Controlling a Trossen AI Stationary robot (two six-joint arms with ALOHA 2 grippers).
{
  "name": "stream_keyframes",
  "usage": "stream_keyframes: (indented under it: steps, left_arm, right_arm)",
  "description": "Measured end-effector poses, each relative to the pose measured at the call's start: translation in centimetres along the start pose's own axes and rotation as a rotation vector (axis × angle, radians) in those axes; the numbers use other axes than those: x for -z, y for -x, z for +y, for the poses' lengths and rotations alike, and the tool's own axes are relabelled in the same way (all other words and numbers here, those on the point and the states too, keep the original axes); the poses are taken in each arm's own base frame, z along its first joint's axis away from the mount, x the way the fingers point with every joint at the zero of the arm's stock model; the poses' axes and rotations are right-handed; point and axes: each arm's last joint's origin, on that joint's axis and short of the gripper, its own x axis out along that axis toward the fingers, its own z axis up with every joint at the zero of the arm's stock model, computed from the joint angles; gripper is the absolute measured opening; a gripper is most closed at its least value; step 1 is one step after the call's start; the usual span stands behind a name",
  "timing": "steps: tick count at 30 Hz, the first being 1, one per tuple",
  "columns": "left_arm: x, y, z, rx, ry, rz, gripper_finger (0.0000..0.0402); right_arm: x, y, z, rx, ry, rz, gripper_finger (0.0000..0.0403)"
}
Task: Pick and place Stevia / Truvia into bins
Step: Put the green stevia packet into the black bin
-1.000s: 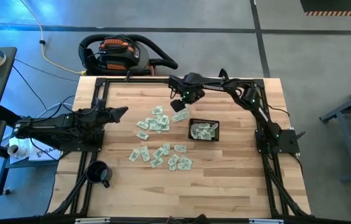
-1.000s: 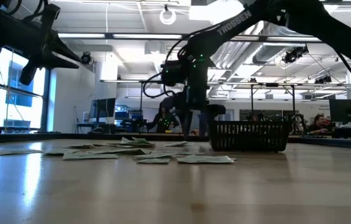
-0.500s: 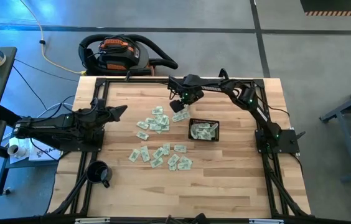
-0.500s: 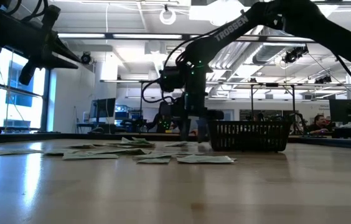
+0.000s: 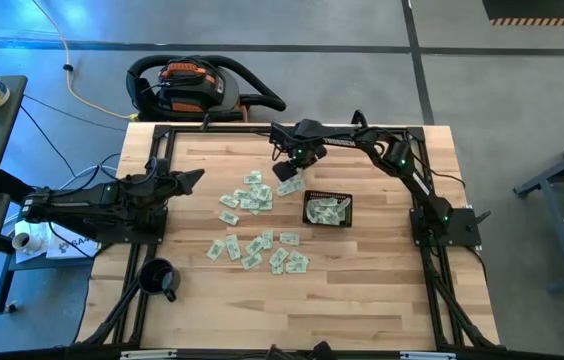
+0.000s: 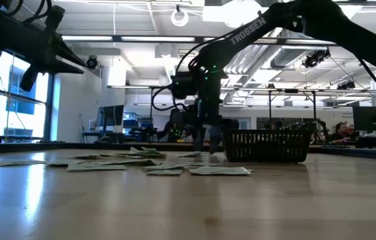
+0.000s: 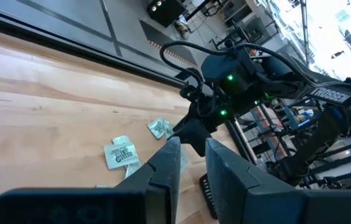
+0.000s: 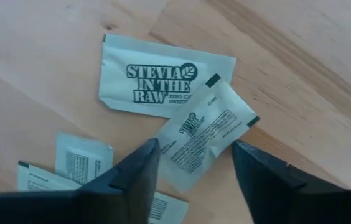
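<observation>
- a black mug [image 5: 157, 279] stands at the near left corner of the wooden table [image 5: 202, 305], well apart from everything else.
- the left gripper [image 5: 194, 180] waits above the left side of the table, pointing right toward the sachets; in its wrist view its 2 fingers [image 7: 168, 169] stand a little apart with nothing between them.
- loose sachets [image 5: 246, 195] lie scattered flat on the table in 2 groups: 1 left of centre and toward the far side, the other [image 5: 260, 250] nearer the front edge. in the low view they show as a thin flat layer [image 6: 155, 164] on the wood.
- the right gripper [image 5: 290, 176] reaches in from the right arm's base and hangs low over the far right end of the scatter, just beyond the basket's far left corner.
- in the right wrist view its 2 fingers [image 8: 135, 177] stand apart on either side of 1 tilted white sachet [image 8: 203, 134], whose edge overlaps a larger sachet printed "stevia in the raw" [image 8: 163, 78]; the fingers are not closed on it and it lies on the wood.
- the black basket [image 5: 327, 209] sits right of centre, with several sachets already inside; in the low view its mesh wall [image 6: 268, 147] stands just right of the right gripper.
- an orange and black vacuum [image 5: 194, 85] sits on the floor beyond the table's far edge.
</observation>
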Motion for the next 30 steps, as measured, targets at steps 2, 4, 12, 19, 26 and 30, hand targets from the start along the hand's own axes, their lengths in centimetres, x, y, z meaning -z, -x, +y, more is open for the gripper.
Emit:
stream_keyframes:
  steps: [2,4,12,19,26,30]
  left_arm:
    - [0.00,0.00,0.00,0.000,0.000,0.000,0.0111]
    - [0.00,0.00,0.00,0.000,0.000,0.001,0.0111]
    - [0.01,0.00,0.00,0.002,0.000,0.003,0.0111]
    - [0.01,0.00,0.00,0.002,0.001,0.003,0.0111]
    - [0.01,0.00,0.00,0.001,0.001,0.003,0.0111]
    - [0.01,0.00,0.00,0.002,0.001,0.003,0.0111]
  right_arm:
    - [-0.02,-0.01,-0.03,-0.004,0.000,0.002,0.0165]
    - [-0.01,-0.02,-0.02,-0.003,-0.005,0.002,0.0137]
    - [0.01,-0.04,-0.02,-0.001,-0.007,0.003,0.0072]
    - [0.05,-0.06,-0.02,-0.015,0.018,0.014,0.0049]
    - [0.40,0.30,0.40,-0.014,0.075,0.013,0.0006]
    - [0.79,0.90,0.86,-0.028,0.106,0.051,0.0007]
